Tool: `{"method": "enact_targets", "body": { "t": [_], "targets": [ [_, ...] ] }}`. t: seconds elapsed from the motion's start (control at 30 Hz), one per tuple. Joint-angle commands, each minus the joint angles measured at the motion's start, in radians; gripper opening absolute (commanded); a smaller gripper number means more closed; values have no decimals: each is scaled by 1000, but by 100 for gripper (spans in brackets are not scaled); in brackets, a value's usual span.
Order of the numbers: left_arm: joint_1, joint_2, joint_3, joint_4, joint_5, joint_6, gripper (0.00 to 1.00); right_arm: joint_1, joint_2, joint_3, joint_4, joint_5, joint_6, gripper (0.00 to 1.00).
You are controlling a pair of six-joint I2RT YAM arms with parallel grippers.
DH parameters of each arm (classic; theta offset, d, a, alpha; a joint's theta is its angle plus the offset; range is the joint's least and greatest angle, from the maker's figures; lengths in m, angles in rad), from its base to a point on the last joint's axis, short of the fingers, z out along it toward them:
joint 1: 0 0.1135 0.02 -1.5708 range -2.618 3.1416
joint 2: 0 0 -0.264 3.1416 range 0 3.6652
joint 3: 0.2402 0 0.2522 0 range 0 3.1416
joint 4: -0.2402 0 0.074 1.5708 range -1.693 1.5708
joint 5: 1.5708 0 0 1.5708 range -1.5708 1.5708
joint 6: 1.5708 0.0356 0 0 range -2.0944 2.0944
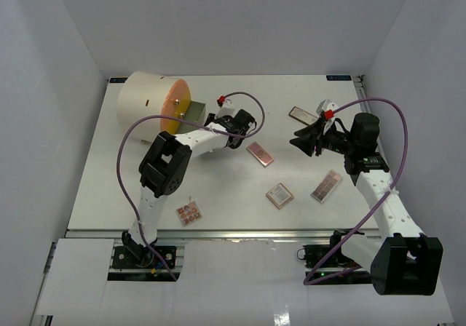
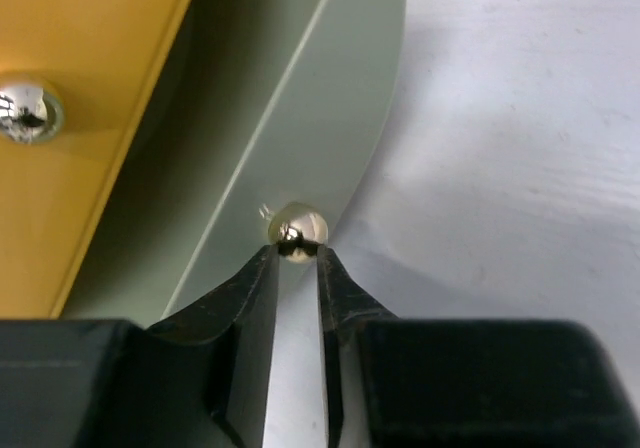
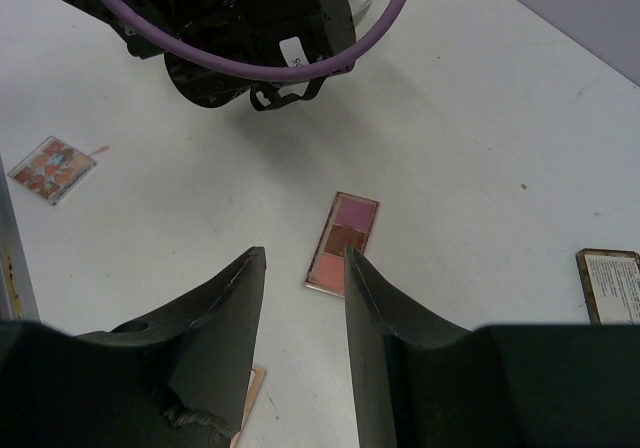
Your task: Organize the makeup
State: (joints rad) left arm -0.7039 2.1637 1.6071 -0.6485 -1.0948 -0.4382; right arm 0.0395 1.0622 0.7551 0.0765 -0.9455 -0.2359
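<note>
Left gripper (image 2: 297,253): black fingers clamped on the small silver ball knob (image 2: 297,228) of a grey-green drawer front (image 2: 320,118). The drawer stands partly out of the orange face (image 2: 90,58) of the big cream cylinder (image 1: 142,97), which lies at the far left of the white table (image 1: 109,166). A second silver knob (image 2: 30,111) sits on the orange face, left of the drawer.

Right gripper (image 3: 302,256): fingers parted, nothing between them. It hangs above the table on the right side, pointing toward the centre.

Makeup, all flat on the table, none inside the drawer as far as the views show:
- pink and brown rectangular eyeshadow palette (image 1: 260,153), mid-table, just right of the left wrist; in the right wrist view it lies below the gap between the fingers.
- squarish pale palette (image 1: 279,195), nearer the front edge.
- long narrow pink-brown palette (image 1: 327,185), just right of the squarish one, not touching.
- dark brown rectangular palette (image 1: 301,113), far right, behind the right gripper.
- small multi-coloured palette (image 1: 188,212), near the front edge by the left arm base, well apart from the others.
</note>
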Motion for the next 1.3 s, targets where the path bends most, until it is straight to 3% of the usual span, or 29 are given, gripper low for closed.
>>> {"method": "enact_targets", "body": {
  "t": [0.0, 0.17, 0.4, 0.57, 0.8, 0.93, 1.07, 1.27],
  "targets": [
    [-34, -53, 49, -61, 71, -86, 1, -4, -10, 6, 9, -9, -6, 44],
    [-48, -39, 77, -97, 72, -112, 4, -6, -13, 4, 9, -7, -6, 44],
    [-48, -60, 109, -142, 130, -118, 35, -7, -16, 4, 9, -6, -10, 45],
    [-48, -126, 74, -102, 333, -40, 51, -9, -15, 7, -3, -6, -22, 47],
    [-46, -363, -145, 31, 663, 70, 75, -10, -12, 10, -20, -21, -43, 57],
    [-46, -497, -307, 88, 852, 106, 96, -12, -7, 19, -41, -38, -66, 68],
    [-43, -683, -477, 89, 933, 46, 98, -14, -6, 23, -64, -57, -91, 76],
    [-31, -980, -753, 21, 965, -296, 98, -13, -4, 26, -66, -57, -90, 78]
  ]
}}
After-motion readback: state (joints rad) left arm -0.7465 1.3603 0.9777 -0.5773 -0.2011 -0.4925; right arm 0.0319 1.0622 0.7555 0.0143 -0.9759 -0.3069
